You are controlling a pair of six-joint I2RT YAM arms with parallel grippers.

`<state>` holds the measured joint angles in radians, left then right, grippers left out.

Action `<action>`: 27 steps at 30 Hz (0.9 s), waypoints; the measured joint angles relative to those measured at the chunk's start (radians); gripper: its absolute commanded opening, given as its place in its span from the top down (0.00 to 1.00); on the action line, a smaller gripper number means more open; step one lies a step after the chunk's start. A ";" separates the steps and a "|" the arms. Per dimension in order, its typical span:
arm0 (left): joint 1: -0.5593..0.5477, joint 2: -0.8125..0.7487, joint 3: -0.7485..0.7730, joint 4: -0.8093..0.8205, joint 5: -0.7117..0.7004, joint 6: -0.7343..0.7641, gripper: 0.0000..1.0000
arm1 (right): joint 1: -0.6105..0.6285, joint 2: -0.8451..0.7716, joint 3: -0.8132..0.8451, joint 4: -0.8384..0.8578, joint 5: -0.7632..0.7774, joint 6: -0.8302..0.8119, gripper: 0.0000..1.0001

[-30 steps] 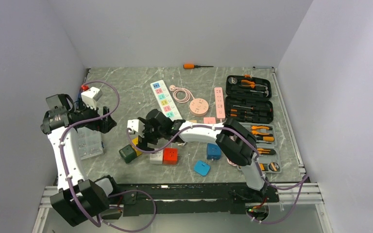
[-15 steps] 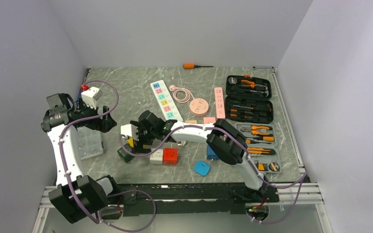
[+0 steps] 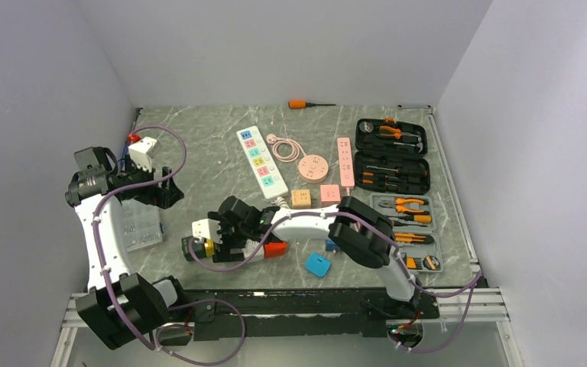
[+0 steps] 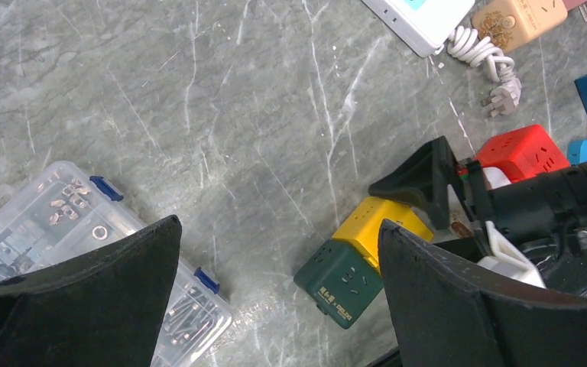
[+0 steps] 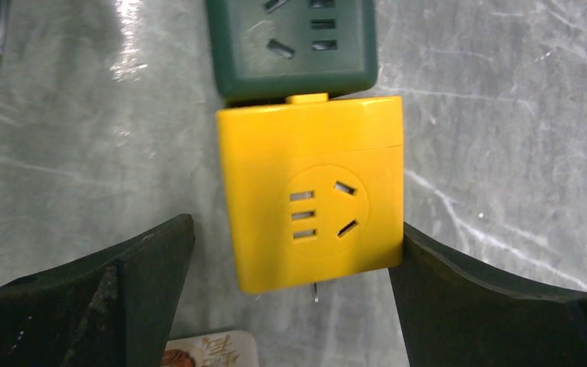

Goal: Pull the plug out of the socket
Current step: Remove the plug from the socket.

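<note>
At the near left of the surface, the yellow plug (image 5: 309, 191) sits joined to the green socket (image 5: 290, 46); nothing is pulled yet. The right pincer (image 5: 290, 233) straddles the plug, released, not gripping. Closing and pulling remain. The left pincer (image 4: 279, 229) hangs released above, near a clear parts box (image 4: 61, 229). A red cube (image 4: 521, 151) lies close on the right and may crowd the pull.
</note>
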<state>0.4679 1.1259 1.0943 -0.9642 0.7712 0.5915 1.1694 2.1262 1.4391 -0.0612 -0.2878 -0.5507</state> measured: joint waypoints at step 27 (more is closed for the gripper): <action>0.018 0.002 0.006 -0.048 0.001 0.052 0.01 | -0.014 0.008 0.114 -0.038 -0.126 0.040 0.00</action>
<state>0.4858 1.1278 1.1000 -1.0119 0.7723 0.6434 1.1549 2.1342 1.5528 -0.0990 -0.4137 -0.5110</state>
